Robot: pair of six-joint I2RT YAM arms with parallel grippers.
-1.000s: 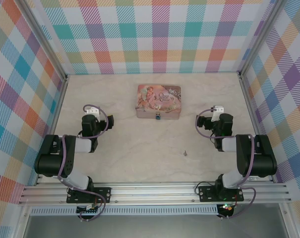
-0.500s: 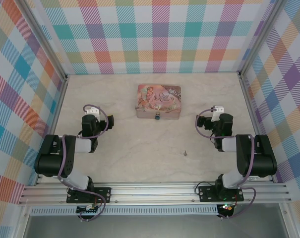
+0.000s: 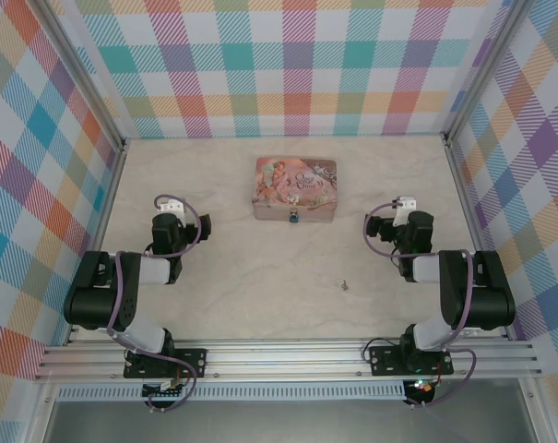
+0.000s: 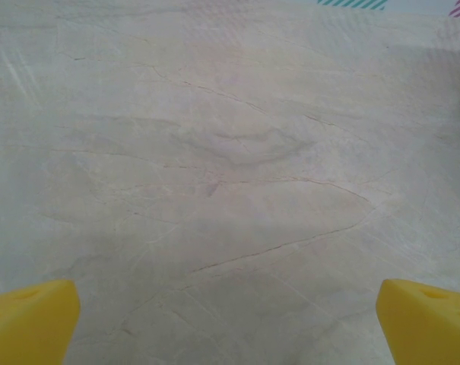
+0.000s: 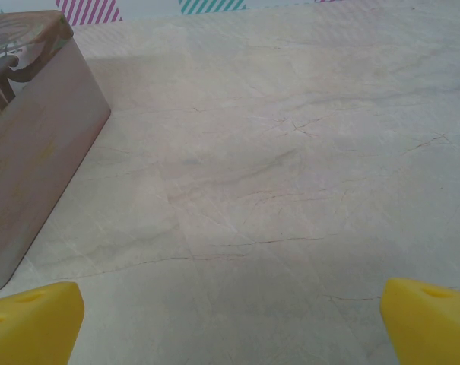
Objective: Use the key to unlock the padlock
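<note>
The tiny blue-bodied padlock (image 3: pixel 294 217) hangs at the front edge of the pink pictured tin (image 3: pixel 295 187) in the middle of the table. The small grey key (image 3: pixel 346 285) lies flat on the marble, nearer the arms and right of centre. My left gripper (image 3: pixel 171 209) rests far left of both, open, its yellow fingertips (image 4: pixel 28 319) wide apart over bare marble. My right gripper (image 3: pixel 407 205) sits to the right of the tin, open too, yellow fingertips (image 5: pixel 431 315) spread with nothing between them. The tin's side wall (image 5: pixel 32 152) shows at the left of the right wrist view.
Checked walls (image 3: pixel 297 65) close in the table at the back and both sides. Bare marble (image 3: pixel 260 277) stretches between the two arms and in front of the tin.
</note>
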